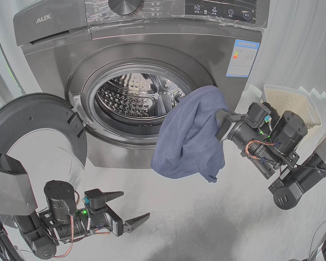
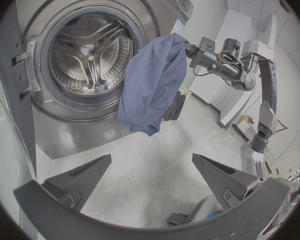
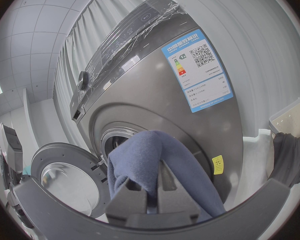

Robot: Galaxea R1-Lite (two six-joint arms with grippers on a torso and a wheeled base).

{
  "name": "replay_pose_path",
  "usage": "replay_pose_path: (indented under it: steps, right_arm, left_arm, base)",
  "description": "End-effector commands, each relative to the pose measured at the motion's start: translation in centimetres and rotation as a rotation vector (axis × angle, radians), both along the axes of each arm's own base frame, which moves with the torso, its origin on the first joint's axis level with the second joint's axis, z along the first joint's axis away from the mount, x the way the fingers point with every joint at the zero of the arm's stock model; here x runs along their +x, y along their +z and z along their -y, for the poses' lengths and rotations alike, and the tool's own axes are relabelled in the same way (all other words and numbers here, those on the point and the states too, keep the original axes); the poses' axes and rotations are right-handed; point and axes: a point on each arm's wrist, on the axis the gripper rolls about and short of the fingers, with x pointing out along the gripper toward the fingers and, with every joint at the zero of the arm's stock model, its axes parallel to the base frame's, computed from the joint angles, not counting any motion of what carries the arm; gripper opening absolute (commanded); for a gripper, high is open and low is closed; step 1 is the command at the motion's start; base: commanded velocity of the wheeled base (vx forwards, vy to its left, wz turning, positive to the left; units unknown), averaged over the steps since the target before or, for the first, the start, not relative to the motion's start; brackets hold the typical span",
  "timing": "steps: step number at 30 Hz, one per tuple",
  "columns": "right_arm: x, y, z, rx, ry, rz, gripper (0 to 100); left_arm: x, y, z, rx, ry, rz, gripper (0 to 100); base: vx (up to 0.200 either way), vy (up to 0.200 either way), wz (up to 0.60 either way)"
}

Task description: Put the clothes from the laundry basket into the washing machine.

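Observation:
A blue garment [image 1: 192, 135] hangs in the air just right of the washing machine's open drum [image 1: 134, 95], pinched at its upper edge by my right gripper [image 1: 221, 122], which is shut on it. From the left wrist, the blue garment [image 2: 153, 80] drapes in front of the drum [image 2: 86, 50]; from the right wrist, the blue garment [image 3: 156, 157] bunches over the right gripper [image 3: 152, 184]. The white laundry basket [image 1: 297, 104] stands to the right of the machine, a dark garment [image 3: 290, 157] hanging over its rim. My left gripper [image 1: 136, 207] hangs low at the front left, open and holding nothing.
The round machine door [image 1: 36, 124] is swung open to the left, close above my left arm. Bare grey floor [image 1: 192, 214] lies in front of the machine. A white curtain [image 1: 300, 37] hangs behind the basket.

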Motion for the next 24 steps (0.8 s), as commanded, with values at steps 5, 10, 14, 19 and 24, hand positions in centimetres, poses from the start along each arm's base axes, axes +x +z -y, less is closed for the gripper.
replay_pose_path:
  steps: [5, 10, 14, 19, 24]
  right_arm:
    - [-0.3, -2.2, -3.8, -0.046, 0.094, -0.029, 0]
    - [0.0, -3.7, -6.8, -0.061, 0.149, -0.036, 0]
    - [-0.4, -3.9, -9.2, -0.05, 0.201, -0.02, 0]
    - [-1.0, -4.3, -10.8, -0.049, 0.24, -0.019, 0]
    - [-1.1, -4.4, -11.6, -0.045, 0.256, -0.01, 0]
  left_arm:
    - [1.5, 1.3, 0.9, -0.053, 0.008, 0.074, 100]
    - [2.2, 2.4, 1.3, -0.09, 0.01, 0.126, 100]
    - [2.5, 2.9, 1.5, -0.105, 0.01, 0.147, 100]
    - [2.8, 3.1, 1.7, -0.113, 0.01, 0.159, 100]
    - [2.8, 3.0, 1.7, -0.114, 0.009, 0.158, 100]
  base:
    - [0.0, 0.0, 0.0]
    - [0.0, 0.0, 0.0]
    - [0.0, 0.0, 0.0]
    - [0.0, 0.0, 0.0]
    - [0.0, 0.0, 0.0]
